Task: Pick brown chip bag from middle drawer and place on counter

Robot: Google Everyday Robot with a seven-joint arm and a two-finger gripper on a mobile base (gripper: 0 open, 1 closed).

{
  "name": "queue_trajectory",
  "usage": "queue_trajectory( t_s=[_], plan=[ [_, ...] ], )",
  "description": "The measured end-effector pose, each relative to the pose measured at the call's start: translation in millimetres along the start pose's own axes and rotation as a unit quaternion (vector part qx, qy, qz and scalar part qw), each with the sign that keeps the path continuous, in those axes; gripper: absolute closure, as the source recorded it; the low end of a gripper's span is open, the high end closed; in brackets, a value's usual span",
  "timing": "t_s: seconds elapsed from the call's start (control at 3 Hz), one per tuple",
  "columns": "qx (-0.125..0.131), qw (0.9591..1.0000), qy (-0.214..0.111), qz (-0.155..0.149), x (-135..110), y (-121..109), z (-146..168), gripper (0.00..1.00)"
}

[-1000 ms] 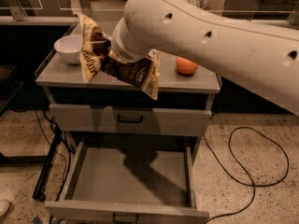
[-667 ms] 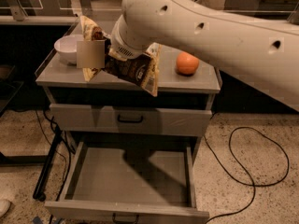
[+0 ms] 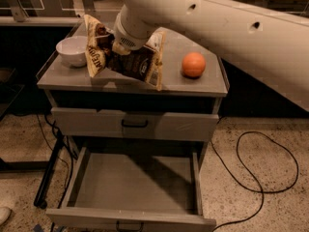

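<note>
Over counter, between bowl and orange | hand clamped on brown chip bag

We find the gripper at the brown chip bag over the counter, bowl left, orange right.

Gripper: over the left half of the counter, mostly hidden behind the arm's wrist and the brown chip bag. Bag lettering too small to read. Arm cut off by the top and right edges. Open drawer, below the counter: front panel and handle clipped by the bottom edge. Bowl, counter's left rear: right side hidden behind the bag.
</note>
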State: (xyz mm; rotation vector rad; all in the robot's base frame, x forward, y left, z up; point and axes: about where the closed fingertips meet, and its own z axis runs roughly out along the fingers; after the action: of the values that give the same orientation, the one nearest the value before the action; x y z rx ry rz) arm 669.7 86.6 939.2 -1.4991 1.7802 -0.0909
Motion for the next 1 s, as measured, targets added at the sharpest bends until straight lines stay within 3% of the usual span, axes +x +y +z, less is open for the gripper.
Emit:
queue_trajectory(
  t_s=[1.0],
  plan=[
    [-0.02,0.9991,0.038,0.009,23,-18,46,1.0]
  ],
)
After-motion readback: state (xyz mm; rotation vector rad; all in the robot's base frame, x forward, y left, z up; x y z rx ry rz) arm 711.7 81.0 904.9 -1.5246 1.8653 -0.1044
